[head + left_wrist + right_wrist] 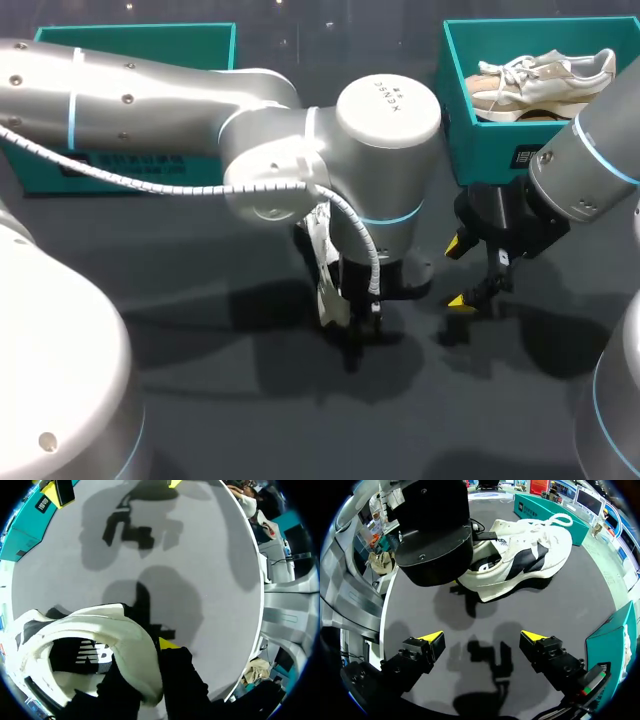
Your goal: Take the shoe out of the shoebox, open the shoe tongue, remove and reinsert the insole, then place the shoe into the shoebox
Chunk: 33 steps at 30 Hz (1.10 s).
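Observation:
A white sneaker with black panels lies on the dark table ahead of my right gripper, which stands open with nothing between its yellow tips. My left gripper is at the sneaker's heel, one finger inside the collar and one outside, shut on it. In the head view my left arm hides most of the sneaker; only a white strip of it shows by my left gripper. My right gripper hangs just to the right of it.
A teal shoebox at the back right holds a beige sneaker. A second teal box stands at the back left, partly behind my left arm. The right box's wall is close beside my right gripper.

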Each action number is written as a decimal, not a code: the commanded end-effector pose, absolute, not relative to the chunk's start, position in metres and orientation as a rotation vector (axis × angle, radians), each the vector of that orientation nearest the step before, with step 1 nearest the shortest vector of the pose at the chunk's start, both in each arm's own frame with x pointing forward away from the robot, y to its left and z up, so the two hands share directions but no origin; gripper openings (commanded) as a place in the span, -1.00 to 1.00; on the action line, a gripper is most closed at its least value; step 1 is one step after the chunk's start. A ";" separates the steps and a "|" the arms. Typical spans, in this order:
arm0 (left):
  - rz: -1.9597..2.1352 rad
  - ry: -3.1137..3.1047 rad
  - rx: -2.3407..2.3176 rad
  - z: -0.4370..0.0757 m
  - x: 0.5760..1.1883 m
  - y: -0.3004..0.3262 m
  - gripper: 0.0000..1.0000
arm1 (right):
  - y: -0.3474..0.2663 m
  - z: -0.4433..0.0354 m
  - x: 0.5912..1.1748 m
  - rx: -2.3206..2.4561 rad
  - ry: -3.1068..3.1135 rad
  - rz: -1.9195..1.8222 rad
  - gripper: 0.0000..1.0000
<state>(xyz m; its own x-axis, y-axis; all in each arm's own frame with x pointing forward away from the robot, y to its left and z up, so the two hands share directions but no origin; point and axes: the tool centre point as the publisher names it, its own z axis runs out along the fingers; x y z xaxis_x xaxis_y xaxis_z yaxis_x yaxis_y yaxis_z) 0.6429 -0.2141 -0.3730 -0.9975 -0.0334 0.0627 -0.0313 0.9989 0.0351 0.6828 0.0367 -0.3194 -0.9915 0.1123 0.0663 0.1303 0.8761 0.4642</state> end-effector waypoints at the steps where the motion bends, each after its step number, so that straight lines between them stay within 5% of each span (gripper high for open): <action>1: -0.035 -3.075 0.044 -0.369 0.643 -0.209 -1.00 | 0.037 -0.320 0.681 -0.196 -3.010 -0.747 1.00; 33: -0.129 -3.024 -0.225 -0.220 0.710 -0.170 -1.00 | 0.037 -0.320 0.681 -0.196 -3.010 -0.747 1.00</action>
